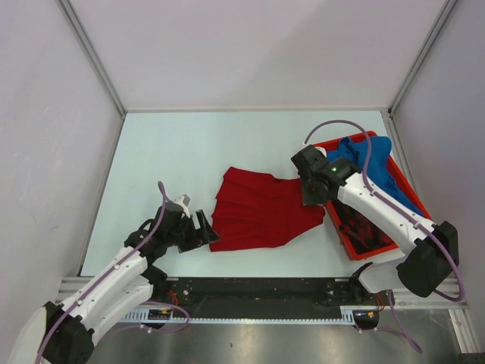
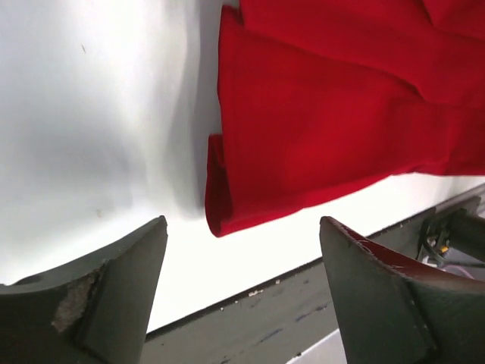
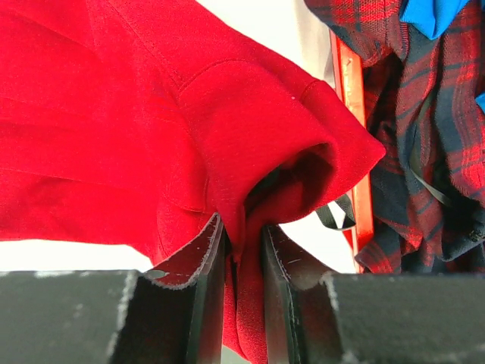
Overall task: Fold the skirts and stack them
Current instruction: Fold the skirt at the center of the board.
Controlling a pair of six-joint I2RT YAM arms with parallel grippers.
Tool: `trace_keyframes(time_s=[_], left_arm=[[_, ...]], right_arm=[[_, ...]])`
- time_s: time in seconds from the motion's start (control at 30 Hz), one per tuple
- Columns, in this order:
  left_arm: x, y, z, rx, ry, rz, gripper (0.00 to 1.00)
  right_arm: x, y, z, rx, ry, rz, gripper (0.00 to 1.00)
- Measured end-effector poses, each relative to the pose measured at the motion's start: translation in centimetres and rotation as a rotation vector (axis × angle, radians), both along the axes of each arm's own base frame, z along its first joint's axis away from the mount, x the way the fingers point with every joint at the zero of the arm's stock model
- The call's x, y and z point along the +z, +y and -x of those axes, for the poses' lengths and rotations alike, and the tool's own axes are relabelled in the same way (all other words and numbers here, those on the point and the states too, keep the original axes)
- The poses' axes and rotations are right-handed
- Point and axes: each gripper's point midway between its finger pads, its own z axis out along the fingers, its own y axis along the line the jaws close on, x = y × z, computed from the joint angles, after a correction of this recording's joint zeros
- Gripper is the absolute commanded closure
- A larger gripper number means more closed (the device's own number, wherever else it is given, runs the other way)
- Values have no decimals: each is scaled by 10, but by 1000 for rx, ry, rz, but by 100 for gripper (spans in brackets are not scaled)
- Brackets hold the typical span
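Observation:
The red pleated skirt point(image 1: 258, 209) lies spread on the table in the middle. My right gripper point(image 1: 312, 199) is shut on its right waist edge point(image 3: 250, 227), next to the red tray point(image 1: 339, 226). My left gripper point(image 1: 203, 230) is open and empty just left of the skirt's lower left corner point(image 2: 223, 216), not touching it. The blue skirt point(image 1: 377, 168) lies over the far part of the tray. The plaid skirt point(image 1: 364, 227) fills the near part and shows in the right wrist view point(image 3: 424, 152).
The table's front edge and metal rail point(image 1: 258, 284) run just below the skirt. White walls enclose the table on the left, back and right. The red tray stands at the right, by my right arm.

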Motion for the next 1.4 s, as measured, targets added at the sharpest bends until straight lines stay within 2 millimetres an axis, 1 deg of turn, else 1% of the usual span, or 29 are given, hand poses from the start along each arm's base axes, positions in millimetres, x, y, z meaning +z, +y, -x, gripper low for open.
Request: trace_keyframes(time_s=[0.07, 0.17, 0.2, 0.23, 0.27, 0.33, 0.37, 0.4, 0.5, 0.63, 0.73, 0.87, 1.03, 1.17, 1.27, 1.33, 1.4], left_arm=[[-2, -2, 4, -11, 14, 13, 18], [2, -11, 4, -40, 9, 59, 35], [2, -14, 5, -48, 14, 73, 46], [0, -17, 6, -61, 22, 86, 52], [-1, -20, 7, -69, 34, 98, 64], [-4, -24, 9, -83, 61, 114, 76], [-4, -25, 9, -88, 65, 121, 94], [-2, -27, 9, -95, 60, 128, 100], [5, -31, 7, -110, 35, 155, 100], [12, -31, 2, -103, -1, 160, 100], [18, -29, -9, -75, -26, 136, 100], [24, -27, -31, -26, -33, 78, 99], [14, -21, -55, 43, -4, -24, 99], [-1, -20, -64, 63, 45, -80, 99], [-14, -20, -69, 66, 89, -115, 99], [-18, -22, -74, 65, 106, -126, 100], [-22, -25, -79, 63, 114, -132, 100]], right_arm=[[-2, 0, -1, 2, 4, 5, 100], [-4, 0, -1, 7, 9, 12, 100], [-4, 0, -2, 8, 9, 12, 100], [-4, 0, -2, 8, 9, 13, 100], [-4, 0, -2, 10, 8, 14, 100], [-4, -1, -2, 12, 8, 16, 100], [-4, -1, -2, 12, 6, 18, 100], [-4, -1, -2, 12, 6, 19, 100], [-3, -2, -3, 13, 4, 21, 100], [-3, -2, -3, 16, 3, 24, 100], [-3, -2, -3, 16, 3, 24, 100], [-3, -2, -3, 17, 2, 23, 100], [-3, -2, -4, 20, 1, 22, 100], [-3, 2, -4, 32, 4, 5, 100], [-2, 10, -2, 52, 5, -19, 100], [-2, 15, 0, 68, 6, -27, 100], [1, 25, 3, 97, 5, -36, 100]])
